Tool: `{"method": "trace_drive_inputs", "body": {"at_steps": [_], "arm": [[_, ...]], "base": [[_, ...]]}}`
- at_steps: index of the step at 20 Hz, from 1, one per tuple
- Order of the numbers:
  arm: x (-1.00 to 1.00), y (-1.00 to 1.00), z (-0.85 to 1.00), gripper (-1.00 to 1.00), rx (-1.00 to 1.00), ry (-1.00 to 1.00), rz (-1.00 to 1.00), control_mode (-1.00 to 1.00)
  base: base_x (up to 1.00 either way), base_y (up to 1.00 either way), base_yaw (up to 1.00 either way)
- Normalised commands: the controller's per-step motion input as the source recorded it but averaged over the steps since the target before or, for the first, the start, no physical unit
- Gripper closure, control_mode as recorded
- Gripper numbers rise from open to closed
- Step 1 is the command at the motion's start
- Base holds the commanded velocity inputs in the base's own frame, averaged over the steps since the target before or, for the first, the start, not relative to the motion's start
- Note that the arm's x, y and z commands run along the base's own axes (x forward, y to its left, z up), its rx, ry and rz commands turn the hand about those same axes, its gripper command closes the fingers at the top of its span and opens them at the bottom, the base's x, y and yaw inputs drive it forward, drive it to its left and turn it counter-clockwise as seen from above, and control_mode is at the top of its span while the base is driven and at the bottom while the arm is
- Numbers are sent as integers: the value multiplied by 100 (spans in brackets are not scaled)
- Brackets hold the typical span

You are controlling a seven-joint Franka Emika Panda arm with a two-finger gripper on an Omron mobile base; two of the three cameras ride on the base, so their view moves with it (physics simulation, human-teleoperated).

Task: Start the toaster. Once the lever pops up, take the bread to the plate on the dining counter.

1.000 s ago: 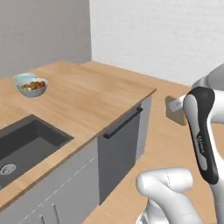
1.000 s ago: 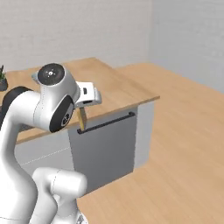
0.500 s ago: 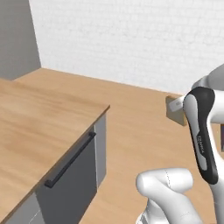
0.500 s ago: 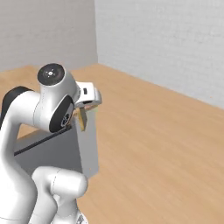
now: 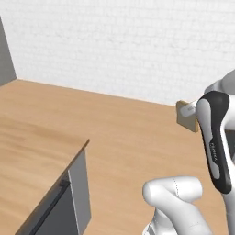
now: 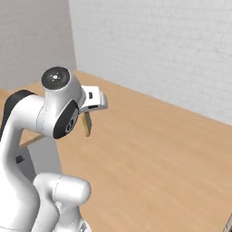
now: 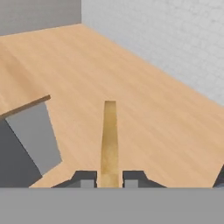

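The pincer (image 7: 109, 177) is clamped on the bread (image 7: 109, 140), carried in the air over the wooden floor (image 7: 144, 109); the slice stands on edge between the fingertips (image 7: 85, 178), its long axis running straight out from the hand; since a second ago the whole view has swung, the bowl and sink gone from sight, one bench (image 5: 32, 156) corner left; beyond, the white brick wall (image 5: 128, 46)
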Motion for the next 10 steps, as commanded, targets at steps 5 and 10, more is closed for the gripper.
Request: {"method": "trace_drive_inputs", "body": {"at_steps": [5, 10], "arm": [[0, 0, 0, 100, 0, 0, 0, 100], [0, 0, 0, 100, 0, 0, 0, 100]], "base": [[100, 0, -1], [100, -2, 0]]}}
